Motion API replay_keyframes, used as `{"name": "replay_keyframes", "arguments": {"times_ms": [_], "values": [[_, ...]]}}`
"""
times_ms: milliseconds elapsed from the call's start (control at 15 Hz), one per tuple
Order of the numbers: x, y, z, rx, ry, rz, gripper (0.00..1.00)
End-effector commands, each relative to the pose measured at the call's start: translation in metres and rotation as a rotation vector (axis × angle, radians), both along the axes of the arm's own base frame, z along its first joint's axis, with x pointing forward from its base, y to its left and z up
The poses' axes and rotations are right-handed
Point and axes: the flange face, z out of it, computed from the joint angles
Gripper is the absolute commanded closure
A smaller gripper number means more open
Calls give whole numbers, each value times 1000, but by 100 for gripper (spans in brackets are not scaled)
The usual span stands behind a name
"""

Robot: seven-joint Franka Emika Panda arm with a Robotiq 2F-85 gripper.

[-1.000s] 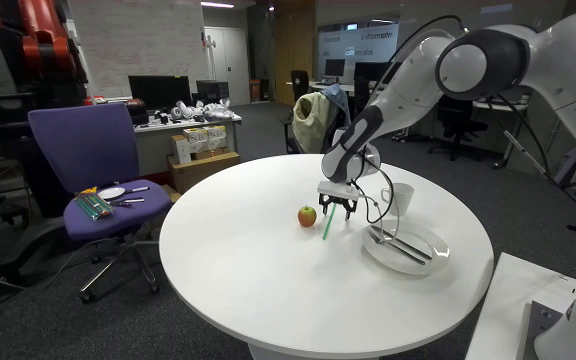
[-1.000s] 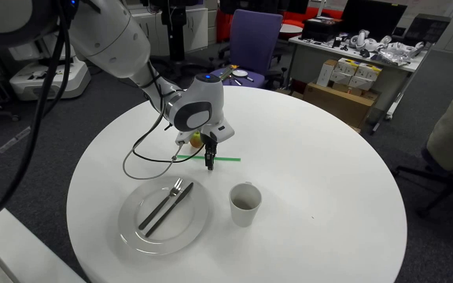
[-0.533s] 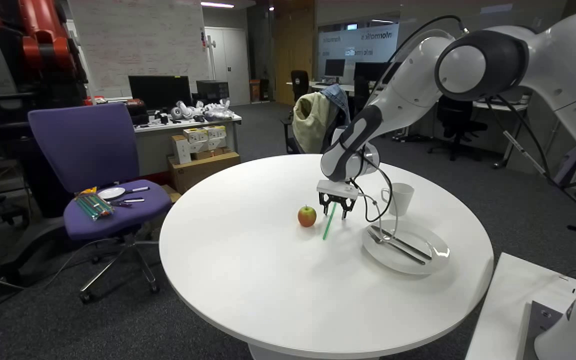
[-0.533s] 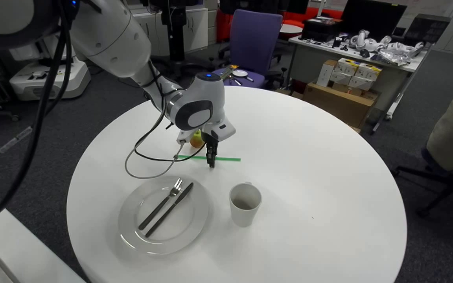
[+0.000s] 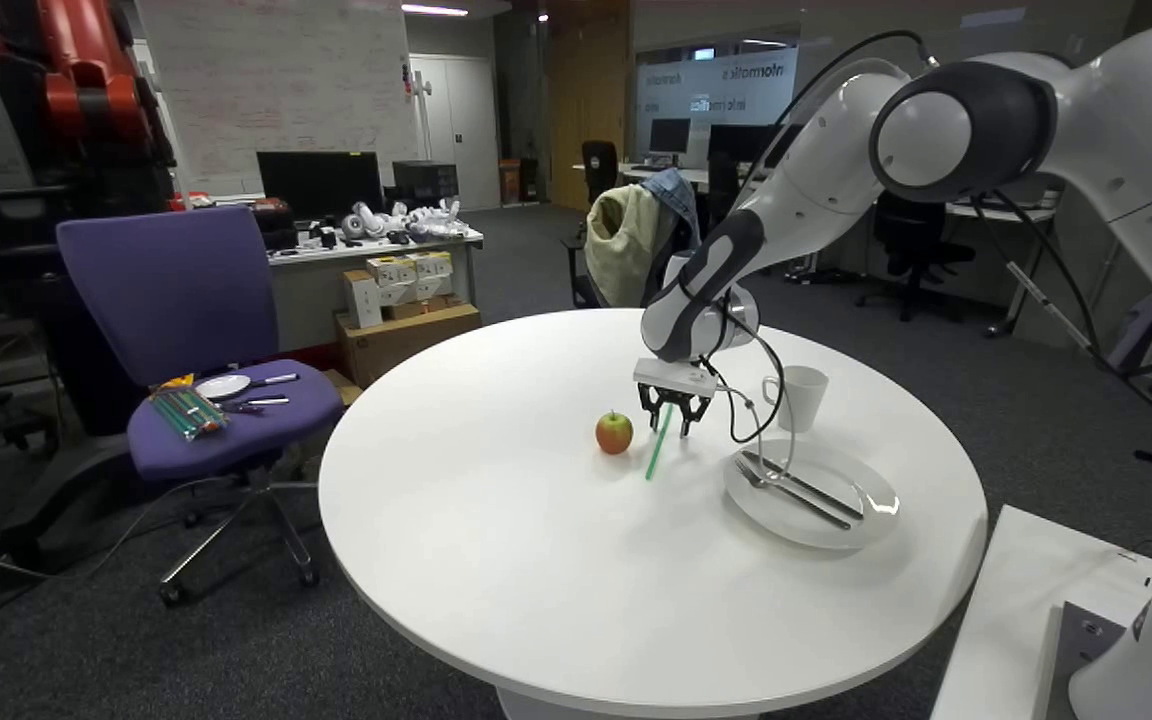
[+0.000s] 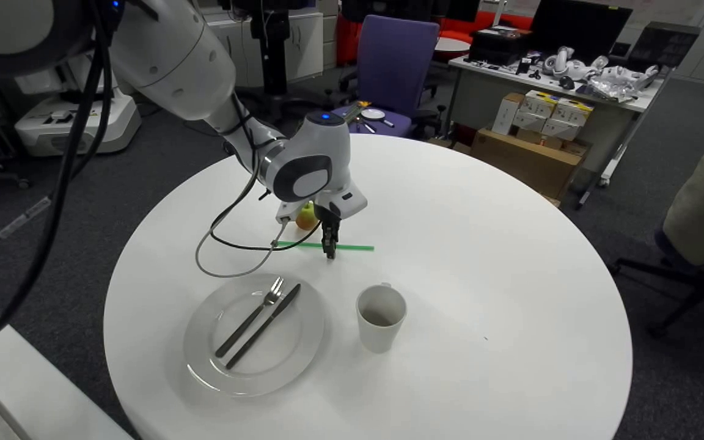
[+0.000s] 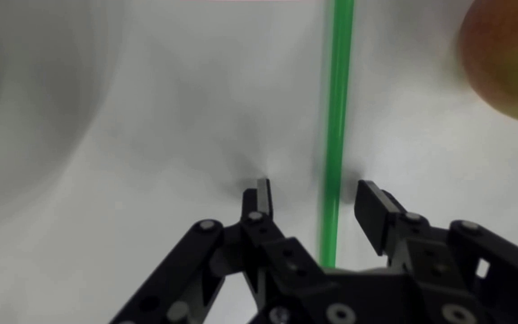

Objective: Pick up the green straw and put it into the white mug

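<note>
On the round white table, note the dinner plate near the robot-side edge, then the Robotiq gripper, spread and pinching nothing; just beside the plate, the white mug; farther in from that edge, the red-green apple; near it, lying flat between the parted fingers, the green straw. With the straw closer to the apple-side finger, best to centre first, then close low and gently to avoid rolling or crushing it.
</note>
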Motion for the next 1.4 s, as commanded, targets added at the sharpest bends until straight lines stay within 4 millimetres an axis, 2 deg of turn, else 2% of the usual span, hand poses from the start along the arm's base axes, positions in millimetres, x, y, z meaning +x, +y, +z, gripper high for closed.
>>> {"name": "replay_keyframes", "arguments": {"times_ms": [0, 67, 200, 267, 333, 467, 667, 733, 1000, 1333], "values": [[5, -5, 3, 28, 4, 16, 56], [5, -5, 3, 29, 5, 16, 52], [5, -6, 3, 30, 7, 14, 54], [5, -6, 3, 31, 7, 14, 59], [5, -6, 3, 31, 7, 13, 75], [5, -7, 3, 32, 8, 11, 77], [5, -9, 3, 35, 11, 8, 87], [5, -9, 3, 36, 12, 7, 83], [6, -9, 3, 40, 11, 1, 80], [3, -16, 17, -8, -7, -1, 82]]}}
